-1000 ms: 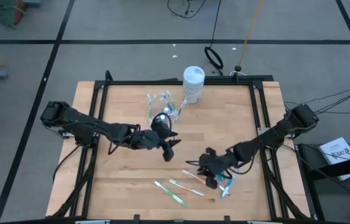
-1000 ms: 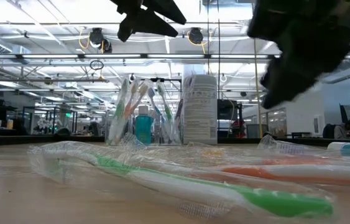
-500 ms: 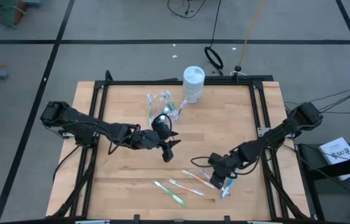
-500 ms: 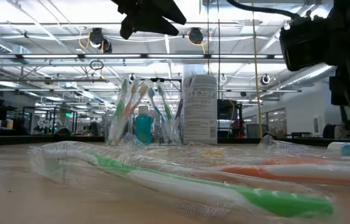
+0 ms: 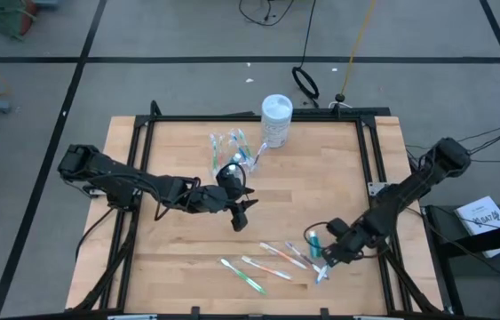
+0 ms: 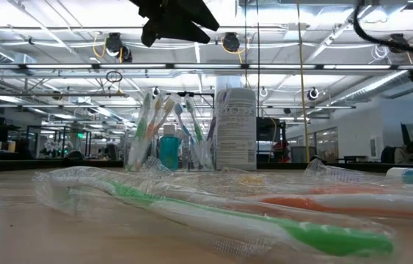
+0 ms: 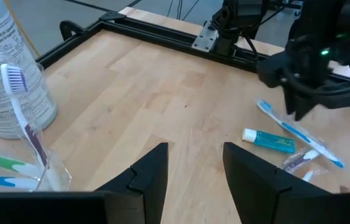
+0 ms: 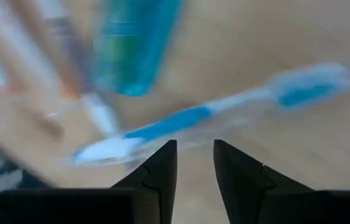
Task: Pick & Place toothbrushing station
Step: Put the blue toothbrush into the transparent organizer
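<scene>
A clear plastic cup (image 5: 232, 153) holding several pastel toothbrushes stands at the table's far middle; it also shows in the low view (image 6: 166, 139) and the left wrist view (image 7: 35, 165). Wrapped toothbrushes (image 5: 265, 266) lie on the table near its front edge. Beside them lie a teal toothpaste tube (image 5: 314, 240) and a blue toothbrush (image 5: 323, 270). My left gripper (image 5: 242, 215) hangs open and empty above the table's middle, on the near side of the cup. My right gripper (image 5: 329, 256) is open and empty just above the blue toothbrush (image 8: 212, 115), with the tube (image 8: 134, 50) beyond it.
A tall white canister (image 5: 276, 120) stands at the far edge, right of the cup. A black frame (image 5: 369, 160) runs round the table. Bare wood lies between the cup and the loose toothbrushes.
My right gripper has gone toward the table's right and near edges and down, out of the low view. It now stands over the blue toothbrush. The teal tube shows on the table where the gripper stood before.
</scene>
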Controlling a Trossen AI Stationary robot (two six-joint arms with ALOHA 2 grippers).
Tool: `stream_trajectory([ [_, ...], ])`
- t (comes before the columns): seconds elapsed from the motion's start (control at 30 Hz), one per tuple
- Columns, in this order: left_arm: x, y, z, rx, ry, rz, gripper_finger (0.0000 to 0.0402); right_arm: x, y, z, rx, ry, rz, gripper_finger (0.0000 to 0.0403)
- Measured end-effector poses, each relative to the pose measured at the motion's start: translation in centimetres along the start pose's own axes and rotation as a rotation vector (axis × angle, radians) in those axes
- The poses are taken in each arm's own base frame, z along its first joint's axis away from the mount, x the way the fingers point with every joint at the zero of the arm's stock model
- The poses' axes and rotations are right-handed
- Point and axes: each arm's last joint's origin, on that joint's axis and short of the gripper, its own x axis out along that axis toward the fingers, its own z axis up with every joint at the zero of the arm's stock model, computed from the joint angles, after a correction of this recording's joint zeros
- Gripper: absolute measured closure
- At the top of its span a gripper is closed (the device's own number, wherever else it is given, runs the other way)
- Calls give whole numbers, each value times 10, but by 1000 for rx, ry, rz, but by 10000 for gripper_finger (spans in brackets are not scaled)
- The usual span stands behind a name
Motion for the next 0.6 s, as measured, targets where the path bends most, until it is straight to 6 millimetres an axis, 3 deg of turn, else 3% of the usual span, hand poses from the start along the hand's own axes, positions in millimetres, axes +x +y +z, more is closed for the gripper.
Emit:
stream_trajectory([
  [0.1, 0, 0, 0, -2, 0, 0, 245, 8, -14, 4, 91, -91, -24, 302],
  [0.33, 0, 0, 1, -7, -8, -3, 245, 15, -26, 16, 94, -173, -31, 302],
  [0.6, 0, 0, 1, -2, -12, 2, 245, -1, -26, 19, 61, -251, 69, 302],
])
